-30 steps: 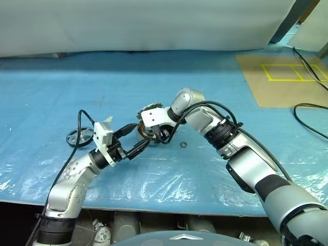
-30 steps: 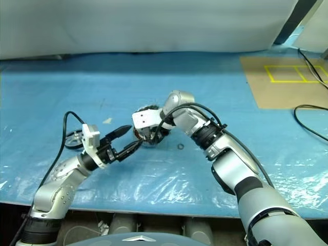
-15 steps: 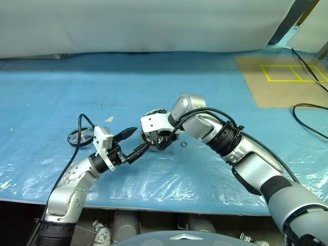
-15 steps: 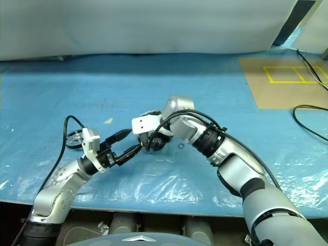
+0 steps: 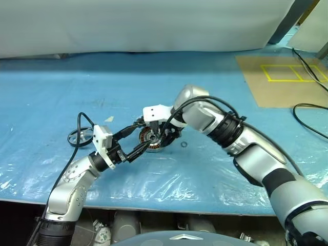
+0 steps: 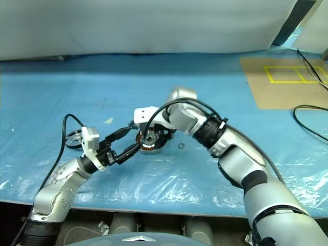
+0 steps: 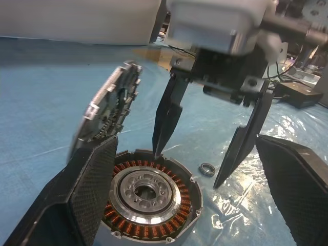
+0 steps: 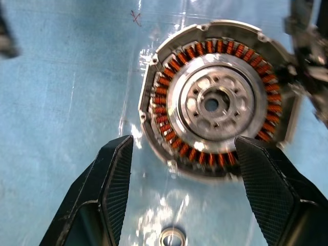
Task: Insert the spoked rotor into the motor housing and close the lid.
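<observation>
One motor housing is seen at frame centre on the tabletop, its lid tilted up beside it. One spoked rotor lies at left; judged thin, rigid and light, it is best pinched at the rim. The left tool and right tool are both held apart, empty.

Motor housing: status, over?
Both empty: left gripper open beside motor housing, right gripper open over it. The lid tilted on edge at its rim. The spoked rotor lies apart, not inserted.

A small metal ring lies on blue plastic sheeting.
</observation>
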Robot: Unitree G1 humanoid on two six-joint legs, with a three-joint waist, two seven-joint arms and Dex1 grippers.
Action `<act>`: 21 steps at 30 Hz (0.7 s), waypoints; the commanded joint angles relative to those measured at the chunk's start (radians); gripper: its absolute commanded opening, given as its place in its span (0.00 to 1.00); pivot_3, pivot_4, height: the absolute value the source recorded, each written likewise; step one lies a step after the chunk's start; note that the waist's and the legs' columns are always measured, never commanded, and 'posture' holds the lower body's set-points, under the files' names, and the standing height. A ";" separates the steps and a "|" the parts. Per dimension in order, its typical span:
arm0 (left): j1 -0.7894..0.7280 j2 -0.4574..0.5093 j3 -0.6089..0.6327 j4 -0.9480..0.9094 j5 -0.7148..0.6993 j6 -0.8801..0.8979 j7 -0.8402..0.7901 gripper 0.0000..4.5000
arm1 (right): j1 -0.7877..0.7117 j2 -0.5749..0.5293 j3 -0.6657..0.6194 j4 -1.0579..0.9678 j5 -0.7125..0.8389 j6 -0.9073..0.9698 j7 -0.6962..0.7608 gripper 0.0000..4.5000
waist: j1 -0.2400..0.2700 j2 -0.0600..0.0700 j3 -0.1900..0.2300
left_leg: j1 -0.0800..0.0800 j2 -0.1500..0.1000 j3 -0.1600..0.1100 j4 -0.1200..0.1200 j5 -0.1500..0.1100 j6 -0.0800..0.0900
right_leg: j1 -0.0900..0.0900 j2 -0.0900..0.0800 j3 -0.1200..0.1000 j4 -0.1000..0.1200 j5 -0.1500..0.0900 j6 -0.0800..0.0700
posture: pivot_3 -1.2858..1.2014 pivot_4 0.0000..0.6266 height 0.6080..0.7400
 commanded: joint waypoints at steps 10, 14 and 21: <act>0.029 0.030 0.009 -0.086 -0.040 0.015 -0.023 1.00 | 0.304 -0.309 -0.365 -0.361 0.275 -0.063 -0.122 0.74 | 0.027 -0.001 0.000 | 0.001 0.000 0.000 -0.001 0.000 0.000 | 0.002 0.000 0.001 -0.002 0.000 0.000 | 0.52 0.24 1.00; 0.078 0.079 -0.010 -0.133 -0.038 0.014 -0.076 1.00 | 0.630 -0.253 -0.586 -0.435 0.313 -0.220 -0.363 0.74 | 0.026 -0.001 0.000 | 0.001 0.000 0.001 -0.003 0.000 0.000 | 0.000 0.000 0.001 -0.002 0.000 0.001 | 0.52 0.24 1.00; 0.047 0.131 -0.011 -0.152 -0.039 0.058 -0.073 1.00 | 0.829 -0.137 -0.632 -0.404 0.303 -0.315 -0.623 0.74 | 0.014 0.000 0.000 | 0.006 -0.001 0.004 -0.004 0.000 0.000 | 0.000 0.001 0.004 -0.001 0.000 0.001 | 0.52 0.24 1.00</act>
